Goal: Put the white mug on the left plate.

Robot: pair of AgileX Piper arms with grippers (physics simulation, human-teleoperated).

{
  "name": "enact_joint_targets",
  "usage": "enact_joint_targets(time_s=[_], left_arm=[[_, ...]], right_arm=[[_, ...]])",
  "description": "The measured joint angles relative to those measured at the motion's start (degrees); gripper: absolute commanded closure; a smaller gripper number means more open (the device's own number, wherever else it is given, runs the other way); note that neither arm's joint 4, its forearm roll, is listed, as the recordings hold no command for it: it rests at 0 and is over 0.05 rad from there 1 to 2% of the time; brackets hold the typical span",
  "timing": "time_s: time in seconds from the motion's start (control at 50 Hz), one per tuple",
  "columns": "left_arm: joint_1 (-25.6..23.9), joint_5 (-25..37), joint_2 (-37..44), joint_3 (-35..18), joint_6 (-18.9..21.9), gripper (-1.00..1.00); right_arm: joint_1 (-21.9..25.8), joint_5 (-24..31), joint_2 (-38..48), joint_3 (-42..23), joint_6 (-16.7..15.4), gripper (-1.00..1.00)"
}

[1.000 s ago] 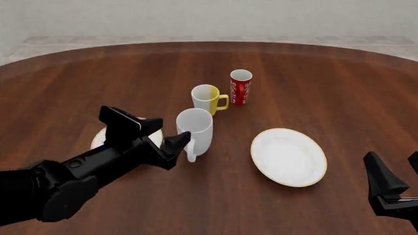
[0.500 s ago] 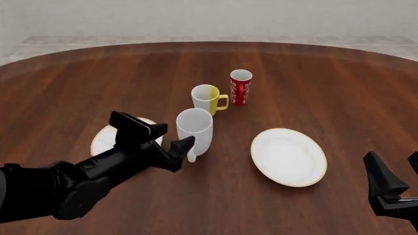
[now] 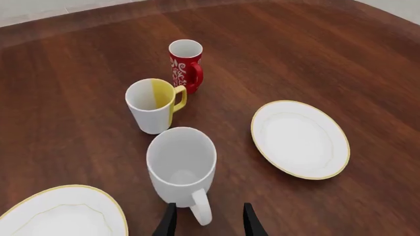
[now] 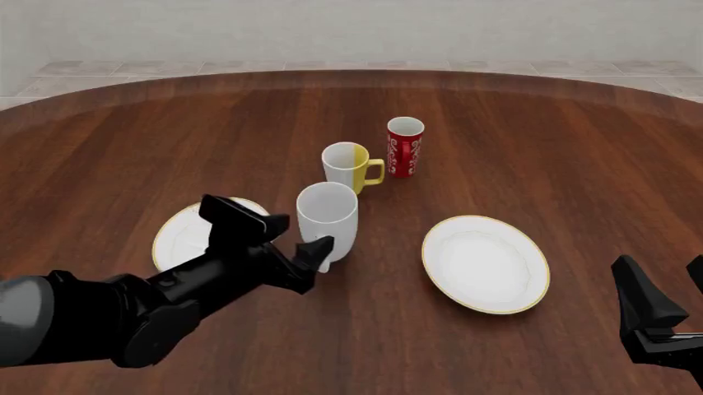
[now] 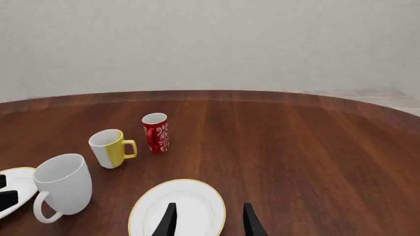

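The white mug stands upright mid-table, its handle turned toward the arms. The left plate lies just left of it, partly covered by my left arm. My left gripper is open at the mug's near side. In the left wrist view the mug's handle sits between the two fingertips, which do not visibly touch it, and the left plate shows beside it. My right gripper hangs open and holds nothing at the near right, over bare wood. In its own view the right gripper hovers by the other plate.
A second plate lies right of the white mug. Behind the mug stand a white-and-yellow mug and a slim red patterned cup. The round wooden table's far edge curves along the back.
My left arm has sunk lower and slid a little right, uncovering more of the left plate. The white mug and the right arm have not moved.
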Motion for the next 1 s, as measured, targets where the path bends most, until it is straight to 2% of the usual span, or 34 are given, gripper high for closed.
enact_joint_targets(time_s=[1.0], left_arm=[[0.53, -5.68, 8.57, -1.31, 0.86, -1.00]], right_arm=[[0.00, 0.05, -0.05, 0.00, 0.00, -1.00]])
